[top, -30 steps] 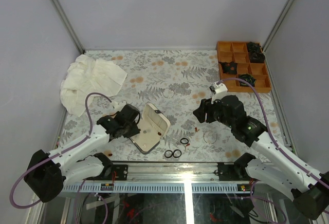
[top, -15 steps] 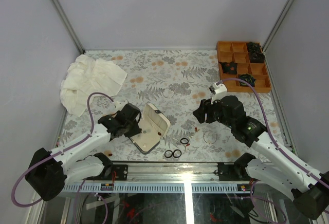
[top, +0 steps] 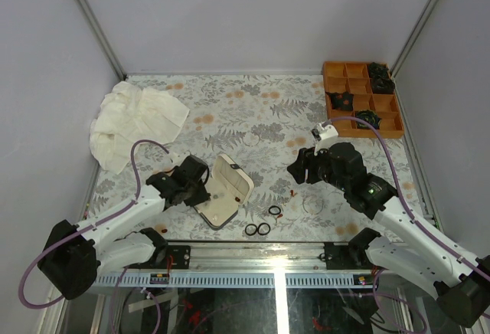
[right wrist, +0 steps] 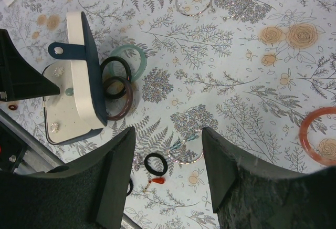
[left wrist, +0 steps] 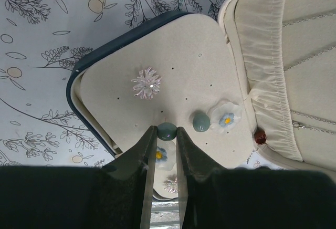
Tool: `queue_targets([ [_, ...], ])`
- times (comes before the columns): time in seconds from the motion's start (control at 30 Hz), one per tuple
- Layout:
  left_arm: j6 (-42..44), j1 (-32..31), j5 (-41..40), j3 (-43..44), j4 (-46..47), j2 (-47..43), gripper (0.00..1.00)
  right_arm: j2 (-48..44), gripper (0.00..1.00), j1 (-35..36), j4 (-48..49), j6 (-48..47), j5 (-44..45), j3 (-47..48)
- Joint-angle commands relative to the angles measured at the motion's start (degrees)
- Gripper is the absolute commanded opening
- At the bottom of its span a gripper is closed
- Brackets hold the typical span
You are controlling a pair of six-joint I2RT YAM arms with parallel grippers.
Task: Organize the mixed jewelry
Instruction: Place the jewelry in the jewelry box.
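The open hinged case lies at the near middle, and its cream pad carries several small studs. My left gripper is over that pad, shut on a small round green stud; it also shows in the top view. Black rings and a red bit lie right of the case. My right gripper is open and empty above a black ring, a red bit and a thin clear hoop; it is also in the top view.
An orange compartment tray stands at the back right and a white cloth at the back left. A green bangle, a dark bangle and a black one lie just right of the case. An orange bangle lies right.
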Motion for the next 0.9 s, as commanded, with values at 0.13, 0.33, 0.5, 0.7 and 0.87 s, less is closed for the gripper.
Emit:
queue_targets([
  [0.13,0.96,0.34,0.99,-1.25,2.42,-0.10,0.00,-0.05,0.61,0.49,1.96,-0.34,0.66,0.62],
  [0.33,1.13,0.50,0.41,-0.78,2.06,-0.24,0.00,-0.04,0.61,0.50,2.03,-0.30,0.67,0.59],
  [0.5,1.61,1.06,0.56,-0.41,1.65,-0.23,0.00,-0.13,0.61,0.51,1.95,-0.32,0.64,0.48],
  [0.7,2.18,1.53,0.89,0.12,1.35,0.10,0.00,-0.56,0.61,0.51,1.32,-0.14,1.58,0.45],
  [0.87,2.23,2.12,1.29,0.23,1.18,-0.50,0.00,-1.22,0.61,0.49,-0.75,0.30,3.55,0.85],
])
